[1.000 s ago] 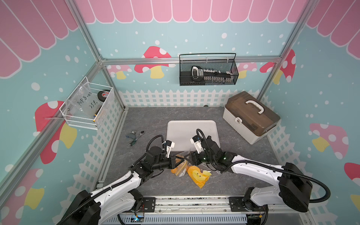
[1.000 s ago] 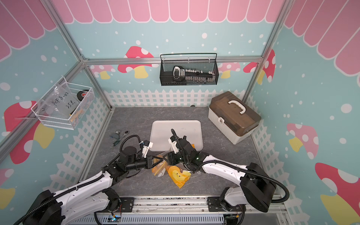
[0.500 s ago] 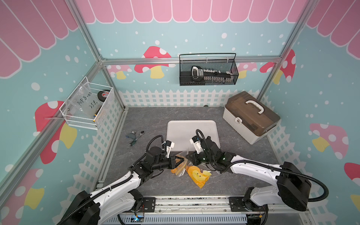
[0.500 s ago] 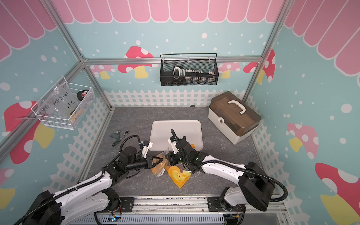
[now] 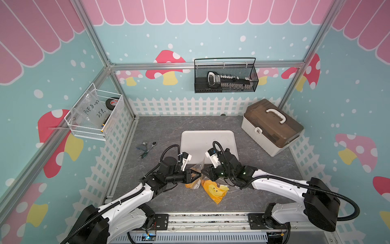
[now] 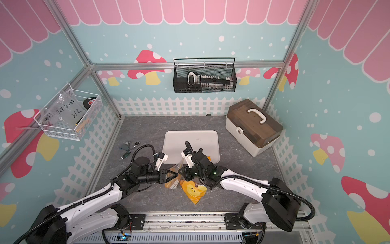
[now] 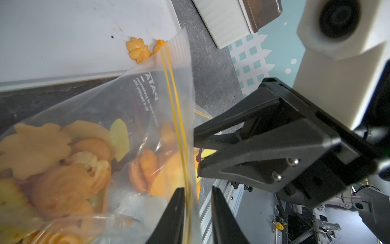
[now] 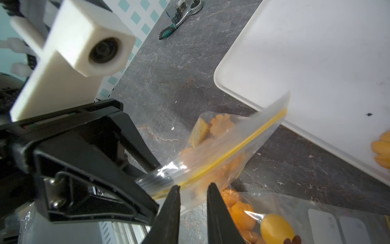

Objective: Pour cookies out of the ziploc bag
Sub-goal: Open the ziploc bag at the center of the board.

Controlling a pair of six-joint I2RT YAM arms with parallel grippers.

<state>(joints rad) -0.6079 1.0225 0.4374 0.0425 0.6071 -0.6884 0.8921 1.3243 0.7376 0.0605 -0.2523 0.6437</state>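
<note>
- A clear plastic ziploc bag (image 7: 147,105) of golden-orange cookies (image 7: 63,186) lies just beside the white rectangular tray (image 7: 63,42).
- The left gripper (image 7: 196,190) and right gripper (image 8: 193,188) each straddle the bag's yellow zip edge, jaws narrowly parted.

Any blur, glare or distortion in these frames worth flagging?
Both top views: even light, sharp, wide angle splays the frame posts. Left wrist view: nearest cookies in the ziploc bag are soft, glare on its film. Right wrist view: the bag's raised corner smears; the tray looks nearly blown out.

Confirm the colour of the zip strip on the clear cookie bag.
Yellow. The zip strip on the ziploc bag shows best in the left wrist view.
</note>
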